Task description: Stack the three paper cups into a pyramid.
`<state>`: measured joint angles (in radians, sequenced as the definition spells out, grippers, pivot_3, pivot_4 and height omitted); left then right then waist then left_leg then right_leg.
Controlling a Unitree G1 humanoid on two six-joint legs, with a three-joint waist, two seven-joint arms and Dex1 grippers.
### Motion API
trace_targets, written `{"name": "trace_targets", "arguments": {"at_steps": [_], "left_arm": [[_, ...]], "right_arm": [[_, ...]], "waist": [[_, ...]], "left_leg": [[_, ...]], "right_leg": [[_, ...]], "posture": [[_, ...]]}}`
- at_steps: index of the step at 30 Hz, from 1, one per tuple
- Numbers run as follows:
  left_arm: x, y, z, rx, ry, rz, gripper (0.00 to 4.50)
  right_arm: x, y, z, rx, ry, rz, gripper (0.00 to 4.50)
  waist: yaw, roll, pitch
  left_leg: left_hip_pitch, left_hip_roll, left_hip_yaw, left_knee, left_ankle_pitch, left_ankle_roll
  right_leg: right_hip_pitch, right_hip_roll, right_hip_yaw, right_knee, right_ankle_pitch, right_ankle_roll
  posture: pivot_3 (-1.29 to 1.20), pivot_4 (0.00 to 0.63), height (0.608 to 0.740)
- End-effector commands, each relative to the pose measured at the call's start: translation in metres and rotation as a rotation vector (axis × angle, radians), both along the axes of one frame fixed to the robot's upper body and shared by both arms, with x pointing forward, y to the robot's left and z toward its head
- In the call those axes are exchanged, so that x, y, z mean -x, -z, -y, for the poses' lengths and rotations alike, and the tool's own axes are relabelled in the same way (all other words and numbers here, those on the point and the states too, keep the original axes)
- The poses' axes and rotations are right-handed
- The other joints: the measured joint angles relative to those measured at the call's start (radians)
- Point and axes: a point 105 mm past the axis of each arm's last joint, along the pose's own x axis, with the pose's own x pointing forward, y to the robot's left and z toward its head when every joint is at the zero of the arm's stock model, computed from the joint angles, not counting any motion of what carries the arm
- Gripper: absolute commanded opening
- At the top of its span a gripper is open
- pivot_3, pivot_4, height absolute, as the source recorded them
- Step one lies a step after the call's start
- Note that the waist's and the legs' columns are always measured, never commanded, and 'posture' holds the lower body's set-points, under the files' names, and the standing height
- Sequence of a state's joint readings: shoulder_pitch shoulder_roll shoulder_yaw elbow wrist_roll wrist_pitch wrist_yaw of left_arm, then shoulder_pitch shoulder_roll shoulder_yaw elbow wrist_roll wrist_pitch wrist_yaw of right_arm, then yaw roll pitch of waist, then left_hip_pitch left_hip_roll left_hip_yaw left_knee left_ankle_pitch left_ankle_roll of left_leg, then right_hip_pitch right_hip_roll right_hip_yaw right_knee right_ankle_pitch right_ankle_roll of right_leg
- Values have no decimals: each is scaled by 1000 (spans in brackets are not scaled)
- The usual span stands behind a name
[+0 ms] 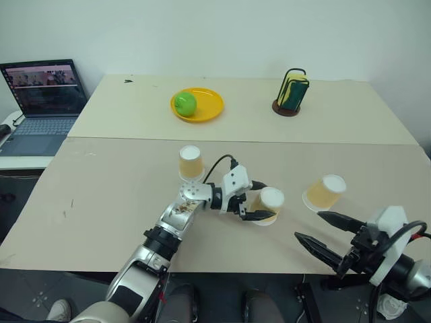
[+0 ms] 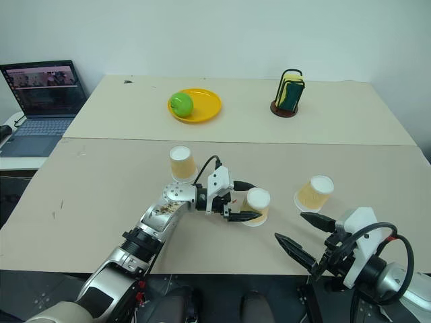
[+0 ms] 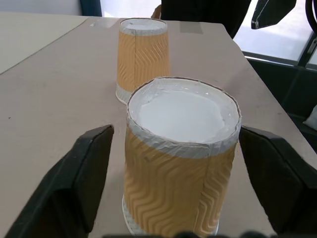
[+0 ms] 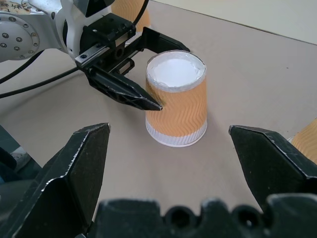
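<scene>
**A:** Where do your three cups stand?

**B:** The middle tan paper cup with the white flat base [image 1: 269, 205] stands upside down on the pale desk [image 1: 114, 195], between the black fingers of your left pincer [image 1: 259, 200]. The fingers stand wide; in the left wrist view there is a gap on each side of the cup, so nothing is gripped.

**A:** And the others?

**B:** A second tan paper cup [image 1: 190, 162] stands inverted just behind your left wrist. The third tan paper cup [image 1: 324, 192] stands inverted too, near your right pincer [image 1: 318, 231], which hangs wide and empty at the desk's near edge. No cup sits on another.

**A:** Anything hard to read?

**B:** The open laptop [image 1: 44, 101] is cut off at the left edge, its screen too small to read. The cups carry only a zigzag embossing. Behind sit a green apple [image 1: 185, 103] on a yellow plate [image 1: 210, 104] and a black wire holder [image 1: 292, 91] with a yellow-green thing inside.
</scene>
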<state>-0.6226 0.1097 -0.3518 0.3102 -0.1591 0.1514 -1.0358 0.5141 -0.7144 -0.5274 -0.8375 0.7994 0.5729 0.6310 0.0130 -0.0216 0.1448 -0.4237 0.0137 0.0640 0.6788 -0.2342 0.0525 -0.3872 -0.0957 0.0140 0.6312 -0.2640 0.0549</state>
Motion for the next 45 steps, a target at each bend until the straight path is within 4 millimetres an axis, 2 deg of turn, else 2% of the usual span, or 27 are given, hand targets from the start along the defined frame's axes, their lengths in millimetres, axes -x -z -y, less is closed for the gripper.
{"name": "trace_targets", "arguments": {"at_steps": [1, 7, 12, 18, 20, 24, 29, 33, 39, 45], "left_arm": [[4, -10, 1, 24, 26, 32, 4472], [2, -22, -6, 33, 17, 74, 4472], [7, -48, -31, 45, -1, 142, 4472], [15, -55, -61, -1, -60, 148, 4472], [13, -59, -75, 0, -128, 142, 4472], [-10, -71, -106, 103, -514, 169, 4472], [-4, -55, -122, 157, -777, 146, 4472], [-1, -45, -128, 171, -863, 103, 4472], [-11, -39, -150, 201, -997, 65, 4472], [-21, -37, -161, 188, -1050, 69, 4472]], "right_arm": [[1, -11, -3, 6, -12, 54, 4500], [0, -10, -3, 7, -16, 52, 4500], [0, -11, -2, 7, -19, 49, 4500], [-1, -9, -2, 4, -26, 43, 4500], [-3, -9, -2, 5, -32, 45, 4500], [-5, -8, -2, 3, -45, 42, 4500], [-9, -6, -4, 0, -71, 34, 4500], [-14, -7, -3, 2, -91, 38, 4500], [-17, -7, -2, 7, -107, 35, 4500], [-17, -6, -2, 4, -110, 32, 4500]], "waist": [[0, 0, 0], [0, 0, 0], [-2, 0, 0], [-1, 1, -1], [0, 1, -1], [0, 1, -1], [0, 1, -1], [1, 1, -1], [3, 1, -1], [3, 1, -1]], "left_leg": [[0, 0, 0, 0, 0, 0], [0, 0, 0, 0, 0, 0], [0, 0, 0, 0, 0, 0], [1, 0, 0, 0, 0, 0], [1, 0, 0, 0, 0, 0], [1, 0, 0, 0, 0, 0], [1, 0, -1, 0, 0, 0], [1, 0, -1, 0, 0, 0], [1, 0, -1, 1, 0, -1], [1, 0, -1, 0, 0, -1]], "right_leg": [[0, 0, 0, 0, 0, 0], [0, 0, 0, 0, 0, 0], [0, 0, 0, 0, 0, 0], [0, 0, 0, 1, 0, 0], [0, -1, 0, 1, 0, 0], [0, -1, 0, 1, 0, 0], [1, -2, 0, 0, 0, 1], [1, -2, 1, 1, 1, 1], [1, -1, 0, 1, 1, 0], [0, -1, 0, 1, 1, 0]], "posture": [[0, 150, 735], [0, 150, 735], [0, 150, 735], [0, 150, 735], [0, 150, 735], [0, 150, 735], [0, 150, 735], [0, 150, 735], [0, 150, 735], [0, 150, 735]]}}
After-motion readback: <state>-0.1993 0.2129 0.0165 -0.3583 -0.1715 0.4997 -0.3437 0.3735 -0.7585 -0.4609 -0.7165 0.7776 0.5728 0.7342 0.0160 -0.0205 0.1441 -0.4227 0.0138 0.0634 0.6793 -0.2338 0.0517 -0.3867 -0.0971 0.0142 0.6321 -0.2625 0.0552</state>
